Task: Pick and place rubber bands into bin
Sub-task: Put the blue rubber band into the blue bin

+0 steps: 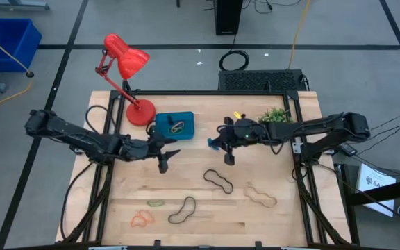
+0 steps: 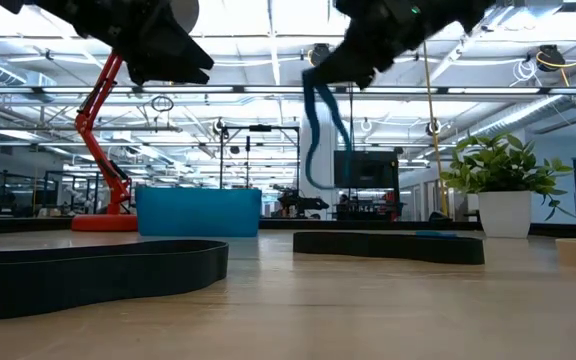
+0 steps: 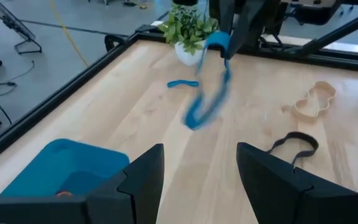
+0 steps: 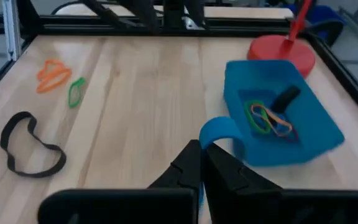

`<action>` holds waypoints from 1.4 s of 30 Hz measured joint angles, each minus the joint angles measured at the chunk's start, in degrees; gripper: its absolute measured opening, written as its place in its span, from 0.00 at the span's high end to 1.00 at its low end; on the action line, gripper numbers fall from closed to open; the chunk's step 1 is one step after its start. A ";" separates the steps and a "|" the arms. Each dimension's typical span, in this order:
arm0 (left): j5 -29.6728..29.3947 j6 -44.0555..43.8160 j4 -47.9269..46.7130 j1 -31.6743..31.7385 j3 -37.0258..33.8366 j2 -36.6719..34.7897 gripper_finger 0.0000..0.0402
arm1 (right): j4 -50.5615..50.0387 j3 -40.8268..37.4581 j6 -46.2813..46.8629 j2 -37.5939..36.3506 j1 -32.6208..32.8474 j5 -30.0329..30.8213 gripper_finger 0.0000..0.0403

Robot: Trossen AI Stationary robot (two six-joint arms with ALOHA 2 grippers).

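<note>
Hanging lengthwise straight down, a blue rubber band is pinched in the right gripper's closed jaws.

Counted items on and around the table. Arms: two, each with one gripper, left and right. Bin: one, holding several bands, among them one green and one orange. Bands on the bare wood: two black, one tan, one green, one orange, one small blue. Bands lifted off the table: one blue. Lamp: one. Potted plant: one. Floor crate: one.
</note>
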 joint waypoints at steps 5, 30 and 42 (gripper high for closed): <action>0.08 0.80 3.69 0.95 0.00 2.77 0.48 | -2.28 7.13 -4.89 5.89 -0.02 -1.37 1.00; 12.50 9.33 23.98 9.19 0.02 19.43 0.48 | 2.00 11.49 -8.07 12.22 1.51 -2.92 1.00; 13.96 10.93 26.06 10.36 0.02 21.07 0.53 | 2.02 11.49 -7.50 12.18 1.51 -5.83 1.00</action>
